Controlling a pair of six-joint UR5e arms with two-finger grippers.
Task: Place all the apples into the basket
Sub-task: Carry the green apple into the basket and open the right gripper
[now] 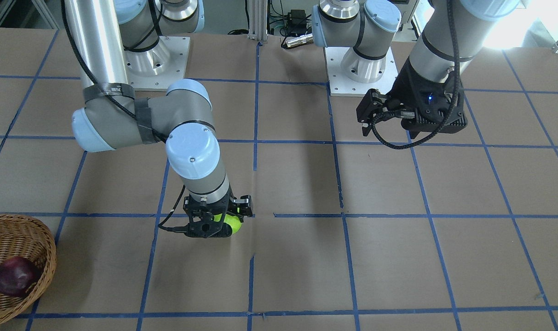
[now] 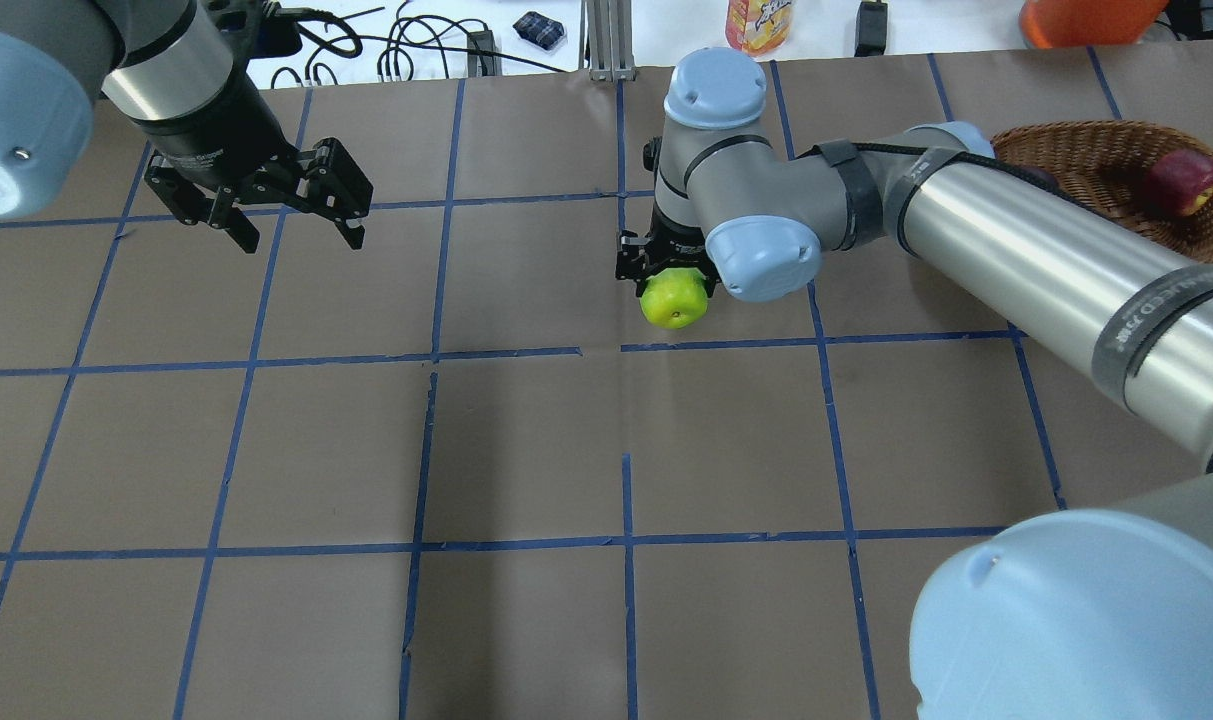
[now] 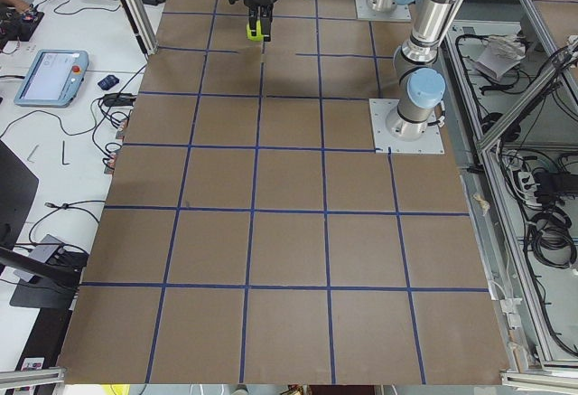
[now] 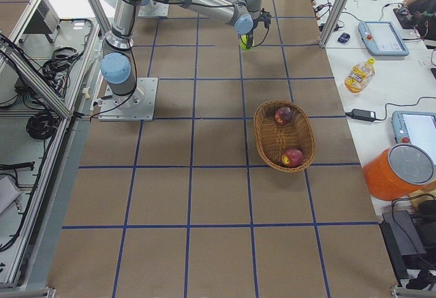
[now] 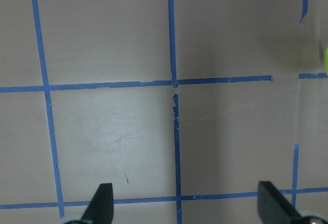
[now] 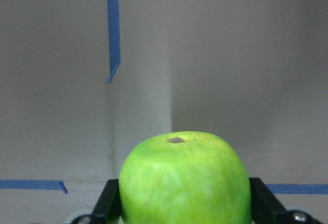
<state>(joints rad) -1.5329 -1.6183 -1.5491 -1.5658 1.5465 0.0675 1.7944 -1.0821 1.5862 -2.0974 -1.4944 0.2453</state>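
A bright green apple (image 2: 674, 302) sits between the fingers of my right gripper (image 2: 671, 285), which is shut on it near the table's middle. The right wrist view shows the green apple (image 6: 184, 183) filling the gap between both black fingers (image 6: 108, 206). I cannot tell whether it touches the table. The wicker basket (image 4: 267, 138) stands toward the robot's right and holds a dark maroon apple (image 4: 283, 114) and a red apple (image 4: 292, 157). My left gripper (image 2: 301, 235) hangs open and empty above the table on the left, far from the apples.
Brown paper with a blue tape grid covers the table (image 2: 526, 450). The two arm bases (image 1: 361, 69) stand at the robot's edge. A bottle (image 2: 756, 20), an orange container (image 2: 1086, 15) and cables lie beyond the far edge.
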